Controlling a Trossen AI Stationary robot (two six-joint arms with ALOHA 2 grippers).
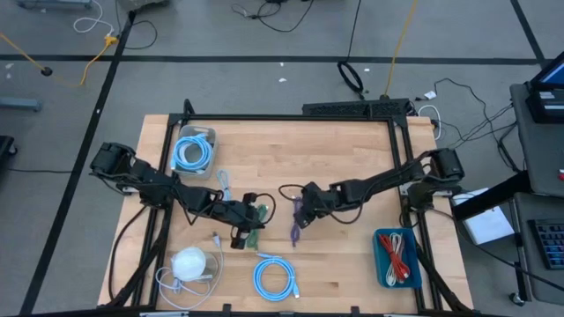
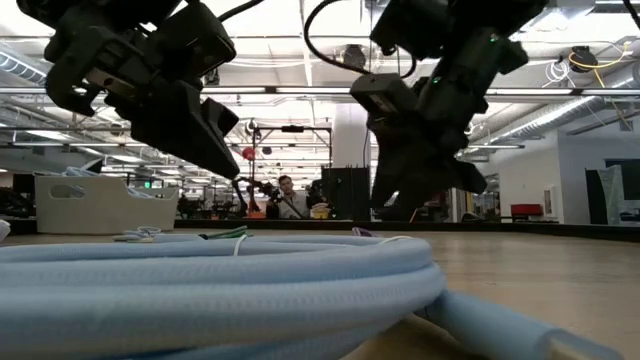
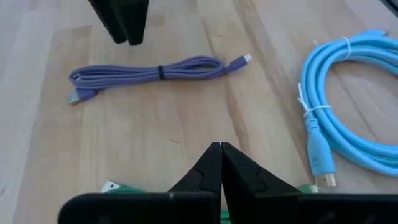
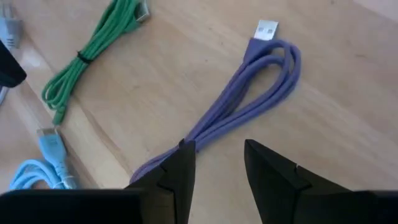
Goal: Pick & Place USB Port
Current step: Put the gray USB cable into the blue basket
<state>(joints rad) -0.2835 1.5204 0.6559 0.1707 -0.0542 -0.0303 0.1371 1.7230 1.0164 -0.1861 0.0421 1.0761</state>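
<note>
Layout, left to right on the pale wooden table [image 1: 352,176]. White bundled cord [image 1: 188,263] at the near left corner; grey bin holding a coiled light-blue cable [image 1: 192,151] at the far left. My left pincer [image 1: 240,231] sits over the green bundled USB cable [image 4: 93,59], fingers pressed together with no gap between the tips [image 3: 217,163]. The green cable lies on the wood just below them; only its ends show past the fingers in the left wrist view, so I cannot tell whether it is touched. A loose coil of light-blue cable [image 1: 274,277] lies near the front edge.

Centre: purple bundled USB cable [image 1: 297,220] flat on the table, silver plug free at one end. My right pincer [image 1: 302,204] hovers above it, fingers spread, one finger [image 4: 177,171] over the bundle and the other beside it. Nothing is gripped.

Far right: blue tray [image 1: 382,260] holding red cables.

Step, by my judgement: approach and grasp of the purple cable. Next move calls for lowering, centring the bundle between the fingers, then closing.

Hard to make out: height of either pincer above the wood; the bottom of the low view is blocked by the blue coil.
</note>
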